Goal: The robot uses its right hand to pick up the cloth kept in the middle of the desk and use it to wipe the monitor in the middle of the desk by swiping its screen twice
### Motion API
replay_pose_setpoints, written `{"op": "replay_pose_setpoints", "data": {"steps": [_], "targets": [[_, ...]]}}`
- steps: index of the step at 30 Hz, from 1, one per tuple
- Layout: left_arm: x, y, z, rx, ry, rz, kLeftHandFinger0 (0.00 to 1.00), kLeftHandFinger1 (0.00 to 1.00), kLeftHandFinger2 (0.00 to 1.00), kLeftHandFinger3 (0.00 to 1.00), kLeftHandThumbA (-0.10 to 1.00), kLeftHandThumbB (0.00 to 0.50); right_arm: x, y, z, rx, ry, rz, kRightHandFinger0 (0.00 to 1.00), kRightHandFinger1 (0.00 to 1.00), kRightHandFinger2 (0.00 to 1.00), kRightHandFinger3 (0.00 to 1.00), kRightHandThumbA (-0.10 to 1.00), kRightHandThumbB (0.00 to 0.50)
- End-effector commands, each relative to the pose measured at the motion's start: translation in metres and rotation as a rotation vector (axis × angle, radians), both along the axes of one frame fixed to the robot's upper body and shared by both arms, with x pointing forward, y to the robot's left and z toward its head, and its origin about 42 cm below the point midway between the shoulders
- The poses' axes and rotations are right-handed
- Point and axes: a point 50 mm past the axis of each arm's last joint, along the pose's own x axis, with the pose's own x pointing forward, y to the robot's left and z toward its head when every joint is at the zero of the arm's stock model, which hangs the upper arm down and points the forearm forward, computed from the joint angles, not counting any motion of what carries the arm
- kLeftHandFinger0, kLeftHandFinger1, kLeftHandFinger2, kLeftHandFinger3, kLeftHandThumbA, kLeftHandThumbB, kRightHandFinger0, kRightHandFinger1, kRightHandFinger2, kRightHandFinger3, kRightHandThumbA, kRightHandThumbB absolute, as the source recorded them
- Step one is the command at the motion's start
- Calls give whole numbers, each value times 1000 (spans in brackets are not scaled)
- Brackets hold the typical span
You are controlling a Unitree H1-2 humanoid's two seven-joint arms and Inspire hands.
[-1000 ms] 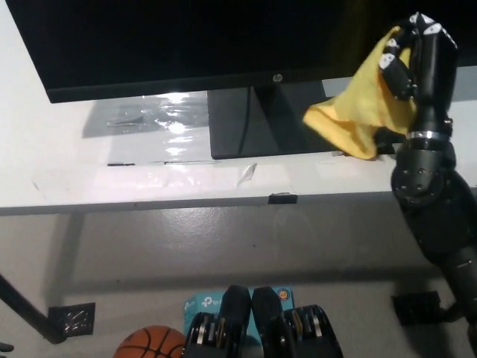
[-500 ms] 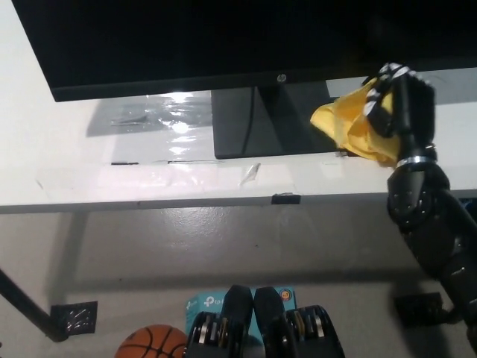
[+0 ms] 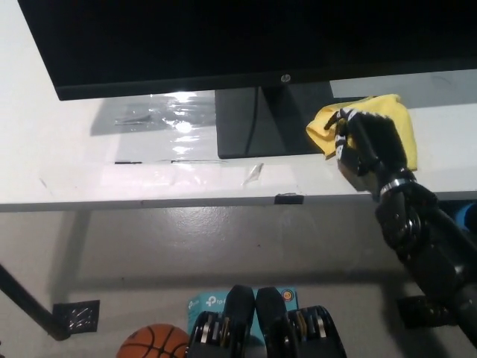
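The right hand's fingers curl down onto the yellow cloth, their tips at its left edge. The palm covers the middle of the cloth, so it cannot be told whether the fingers clamp the fabric or merely rest on it; they look narrow, not spread. The cloth lies flat on the desk, under and behind the hand, showing on its far and right sides and poking out at the left by the fingertips. It sits just right of the stand, below the lower edge of the monitor. The black forearm runs back to the bottom right of the picture. The left hand is not in view.

Judging by the cloth's place on the desk, either the wiping is done and the cloth is being set down, or it is not yet lifted; the picture alone does not settle which.

The risks follow from that. If the fingers have only a fold at the edge, a lift could let the cloth slip and drop off the near edge of the desk. A hand rising steeply could also knock the monitor's lower edge or the stand, both close on its left.
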Motion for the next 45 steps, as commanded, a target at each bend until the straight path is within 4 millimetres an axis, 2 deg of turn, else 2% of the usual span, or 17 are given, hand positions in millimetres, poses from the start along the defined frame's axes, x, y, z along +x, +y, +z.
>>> {"op": "replay_pose_setpoints", "data": {"steps": [1, 2, 4, 6, 7, 9, 17, 21, 25, 35, 38, 39, 41, 42, 43, 44, 45], "targets": [[-3, 8, 12, 47, -19, 24, 217, 249, 375, 536, 271, 48, -16, -13, 52, -194, 300, -34, 865, 1000, 1000, 1000, 553, 101], [-3, 9, 13, 51, -26, 26, 215, 248, 377, 537, 269, 43, -17, -11, 55, -185, 313, -32, 1000, 1000, 1000, 1000, 601, 149], [-3, 9, 12, 54, -36, 26, 198, 234, 362, 522, 257, 48, -21, -12, 58, -211, 318, -38, 1000, 1000, 1000, 1000, 677, 276], [-3, 10, 11, 54, -33, 31, 194, 231, 353, 515, 260, 55, -23, -14, 59, -221, 318, -38, 1000, 1000, 1000, 1000, 725, 324], [-2, 10, 11, 49, -31, 33, 197, 231, 349, 509, 280, 61, -25, -14, 60, -251, 315, -44, 1000, 1000, 1000, 1000, 882, 422], [-4, 9, 9, 46, -25, 26, 222, 248, 361, 527, 302, 65, -29, -15, 60, -265, 291, -58, 1000, 1000, 1000, 1000, 945, 500], [-6, 8, 7, 36, -24, 23, 207, 236, 352, 525, 265, 55, -36, -13, 73, -232, 263, -47, 1000, 1000, 1000, 1000, 979, 500], [-5, 8, 7, 46, -16, 23, 235, 259, 372, 535, 315, 67, -45, -13, 81, -218, 250, -28, 1000, 1000, 1000, 1000, 1000, 500], [-4, 7, 7, 47, -19, 26, 209, 234, 354, 518, 256, 55, -78, -17, 101, -121, 202, 41, 1000, 1000, 1000, 1000, 1000, 500], [-3, 9, 10, 57, -34, 24, 177, 206, 322, 490, 272, 62, -155, -37, 132, 47, 127, 130, 1000, 1000, 1000, 1000, 864, 355], [0, 10, 13, 72, -14, 22, 189, 219, 332, 507, 288, 59, -172, -41, 124, 110, 107, 103, 1000, 1000, 1000, 1000, 816, 298], [0, 9, 13, 69, -7, 24, 192, 228, 347, 514, 305, 62, -178, -42, 117, 160, 102, 78, 1000, 1000, 1000, 1000, 765, 270], [0, 9, 14, 66, -15, 21, 209, 238, 354, 518, 327, 72, -187, -42, 94, 332, 34, 6, 1000, 1000, 1000, 1000, 516, 191], [0, 8, 13, 63, -13, 19, 209, 238, 354, 518, 323, 72, -188, -43, 92, 339, 31, 1, 1000, 1000, 1000, 1000, 509, 179], [-1, 7, 10, 60, -18, 19, 199, 229, 345, 515, 308, 70, -194, -46, 72, 449, -3, -44, 911, 1000, 1000, 1000, 408, 119], [0, 8, 9, 54, -26, 17, 195, 226, 339, 508, 298, 75, -195, -46, 64, 510, -8, -47, 855, 1000, 1000, 1000, 341, 105], [0, 9, 9, 51, -27, 18, 192, 224, 340, 503, 270, 64, -196, -45, 57, 558, -9, -62, 697, 853, 1000, 1000, 287, 86]]}}
